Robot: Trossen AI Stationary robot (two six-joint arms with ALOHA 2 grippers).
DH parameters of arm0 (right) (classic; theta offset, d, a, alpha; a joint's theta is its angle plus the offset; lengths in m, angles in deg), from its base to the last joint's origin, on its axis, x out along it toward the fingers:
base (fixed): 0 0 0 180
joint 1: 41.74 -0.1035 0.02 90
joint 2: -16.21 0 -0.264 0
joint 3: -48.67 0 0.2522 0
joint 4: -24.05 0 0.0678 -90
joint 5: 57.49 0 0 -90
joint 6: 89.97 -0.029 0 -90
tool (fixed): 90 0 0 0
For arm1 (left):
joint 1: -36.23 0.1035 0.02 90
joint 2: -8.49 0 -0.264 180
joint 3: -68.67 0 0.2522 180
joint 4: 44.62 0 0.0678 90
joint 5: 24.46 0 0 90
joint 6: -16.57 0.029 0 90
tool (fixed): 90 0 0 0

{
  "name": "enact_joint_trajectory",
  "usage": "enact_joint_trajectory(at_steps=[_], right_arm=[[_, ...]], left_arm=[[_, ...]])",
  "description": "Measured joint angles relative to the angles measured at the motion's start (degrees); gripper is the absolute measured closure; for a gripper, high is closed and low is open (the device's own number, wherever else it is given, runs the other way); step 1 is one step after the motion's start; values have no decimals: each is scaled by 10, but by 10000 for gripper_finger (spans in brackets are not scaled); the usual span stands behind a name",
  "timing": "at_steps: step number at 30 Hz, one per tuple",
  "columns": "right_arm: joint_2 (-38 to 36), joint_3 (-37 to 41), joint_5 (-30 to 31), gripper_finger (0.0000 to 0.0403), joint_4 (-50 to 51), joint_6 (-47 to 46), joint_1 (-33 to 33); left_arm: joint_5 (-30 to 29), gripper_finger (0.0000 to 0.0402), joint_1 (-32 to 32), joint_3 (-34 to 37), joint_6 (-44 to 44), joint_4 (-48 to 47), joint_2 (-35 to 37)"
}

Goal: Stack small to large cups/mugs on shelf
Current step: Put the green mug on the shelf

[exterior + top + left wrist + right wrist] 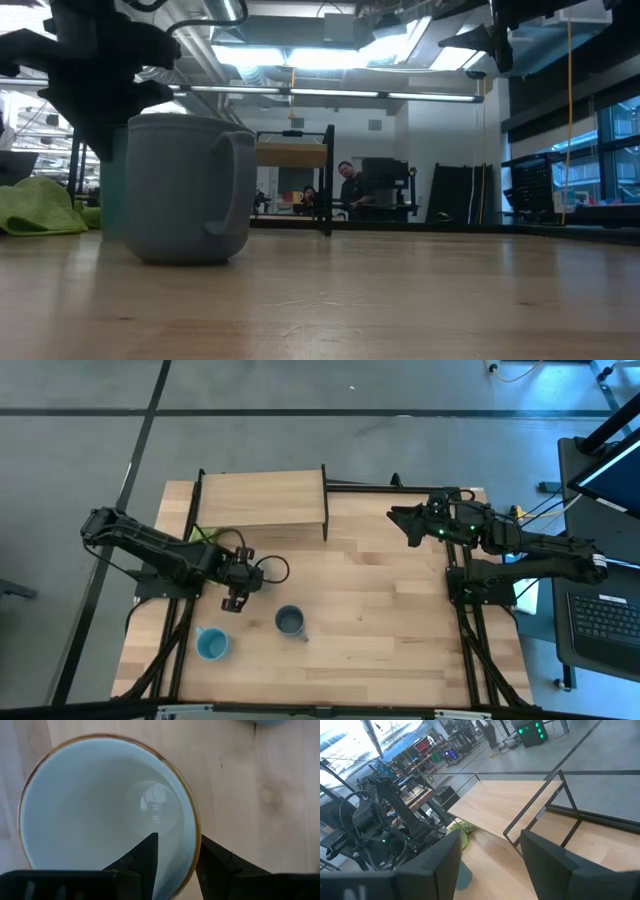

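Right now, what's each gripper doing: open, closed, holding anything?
Left gripper: fingers straddle the rim of the white-inside mug, one inside, one outside; a firm clamp cannot be told.
Right gripper: open, empty, near the shelf.
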Motion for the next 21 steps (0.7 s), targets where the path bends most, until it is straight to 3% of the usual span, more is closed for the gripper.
enact_joint_trajectory(at_steps=[6,14,21], right_arm=[[0,0,0,199,1,0,0],[0,0,19,199,23,-2,2],[0,0,19,199,24,-3,17]], left_arm=[[-23,311,0,0,-1,1,0],[-18,382,0,-20,-21,-3,-1],[7,386,4,-53,-47,-24,-1]])
